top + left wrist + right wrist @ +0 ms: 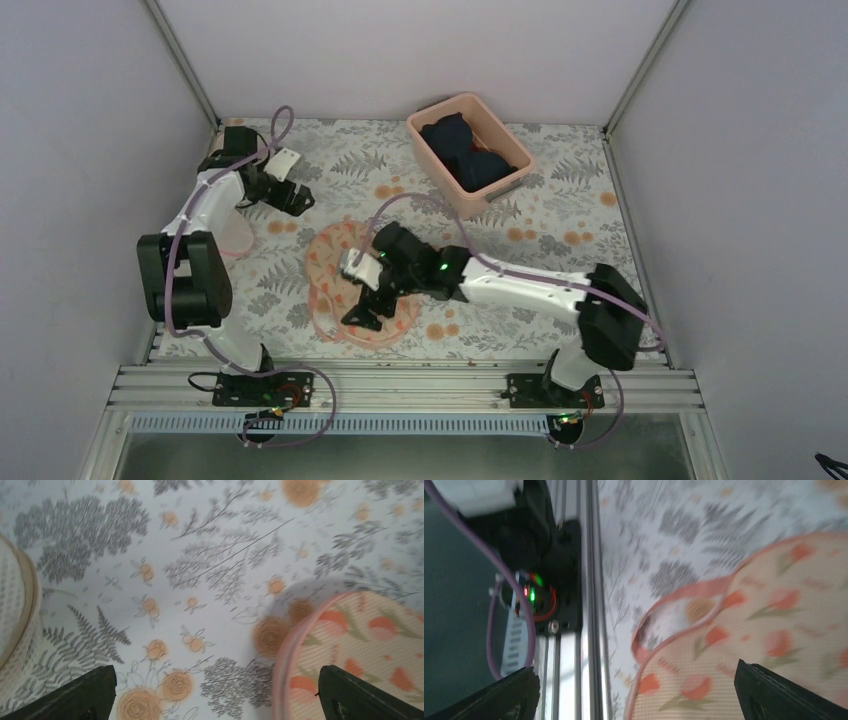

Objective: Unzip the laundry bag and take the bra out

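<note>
Far left, a white mesh bag with a beige rim (12, 615) rests on the grey-and-orange floral tablecloth (560, 230), just beside the left arm. The left gripper (290, 197) hangs over bare cloth near the table's far-left corner. In its wrist view its two black fingers (85, 695) stand wide apart with nothing between them.

Right of it, near the middle of the table, lies the flat cream laundry bag with orange-red flower print and pink zip trim (335, 262). In the left wrist view its rounded edge lies close to the right-hand finger. The right gripper (365, 312) is over the near lobe of the laundry bag. Its fingers (784, 695) are spread and hold nothing. In that blurred wrist view a strip of the pink trim (674, 605) loops away from the bag's edge. I cannot tell how far the zip is undone. Beyond the cloth are the aluminium rail (589, 580) and a purple cable (491, 630).

Further right, at the far side of the table, a pink plastic tub (430, 160) holds the dark navy bra (468, 155), well apart from the laundry bag and both grippers.
</note>
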Controlling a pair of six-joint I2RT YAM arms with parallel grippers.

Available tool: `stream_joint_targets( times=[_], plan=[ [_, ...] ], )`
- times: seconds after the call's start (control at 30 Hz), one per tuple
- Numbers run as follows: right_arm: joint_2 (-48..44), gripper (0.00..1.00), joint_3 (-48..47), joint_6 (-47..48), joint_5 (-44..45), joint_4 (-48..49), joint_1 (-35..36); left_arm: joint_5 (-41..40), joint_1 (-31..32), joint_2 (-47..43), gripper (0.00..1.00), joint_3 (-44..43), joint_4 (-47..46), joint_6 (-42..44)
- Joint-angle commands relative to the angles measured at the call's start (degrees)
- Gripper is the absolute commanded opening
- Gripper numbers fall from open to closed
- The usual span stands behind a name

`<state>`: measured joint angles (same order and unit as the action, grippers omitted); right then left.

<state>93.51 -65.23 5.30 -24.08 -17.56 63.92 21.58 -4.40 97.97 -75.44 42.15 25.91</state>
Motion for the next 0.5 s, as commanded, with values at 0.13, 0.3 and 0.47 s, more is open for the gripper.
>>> stream_joint_targets(
  times=[0.13, 0.3, 0.47],
  plan=[
    [-8.3, 1.00, 1.8, -11.1, 9.5, 2.2, -13.4, -2.5, 7.5, -0.5, 1.00, 6.8, 2.7, 6.9],
    [-10.3, 1.00, 4.9, -13.1, 12.3, 1.7, -16.5, -1.1, 7.7, 1.9, 0.96, 10.9, 2.4, 7.8],
    [-10.6, 1.00, 6.2, -13.7, 12.6, 2.5, -16.7, 2.1, 8.0, 4.3, 0.77, 11.8, 3.7, 9.0]
  ],
)
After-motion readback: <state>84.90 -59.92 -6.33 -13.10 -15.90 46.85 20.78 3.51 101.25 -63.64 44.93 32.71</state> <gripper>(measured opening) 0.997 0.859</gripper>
